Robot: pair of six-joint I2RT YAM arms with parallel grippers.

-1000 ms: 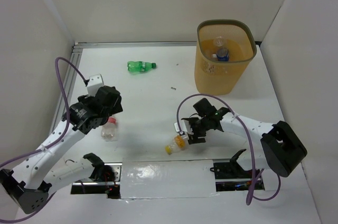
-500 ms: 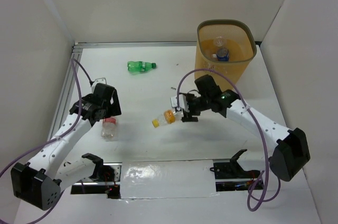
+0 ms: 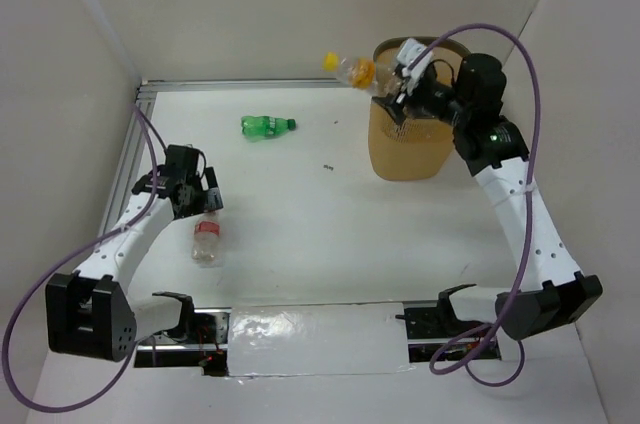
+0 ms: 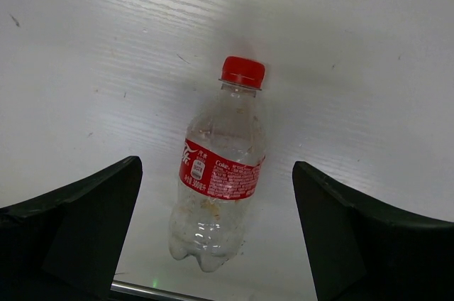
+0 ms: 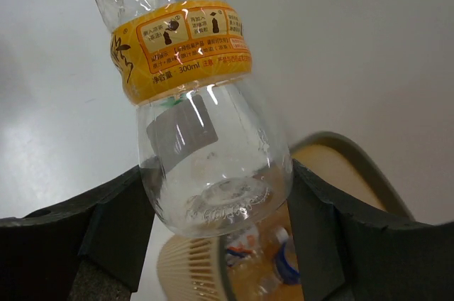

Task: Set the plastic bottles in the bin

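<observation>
Over the left rim of the bin (image 3: pixel 400 159), right gripper (image 3: pixel 402 77) clamps the base of a yellow-label bottle (image 3: pixel 352 69), jaws partway closed around it and cap pointing left; more bottles (image 5: pixel 278 267) lie inside the bin. Left gripper (image 3: pixel 197 202) hangs wide open, holding nothing, just above a red-cap bottle (image 3: pixel 207 241) lying on the table (image 3: pixel 320 214). Green bottle (image 3: pixel 266 126) lies on the table well left of the bin.

A tall translucent orange-tan plastic bin (image 3: pixel 404 149) with a darker rim is stood upright. A clear plastic bottle with a yellow label and cap (image 3: pixel 352 69) is held aloft, tilted, just left of the bin's rim. A green plastic bottle (image 3: pixel 266 126) is laid sideways well left of the bin. A clear red-capped, red-labelled bottle (image 3: pixel 207 241) is laid farther left and nearer.
</observation>
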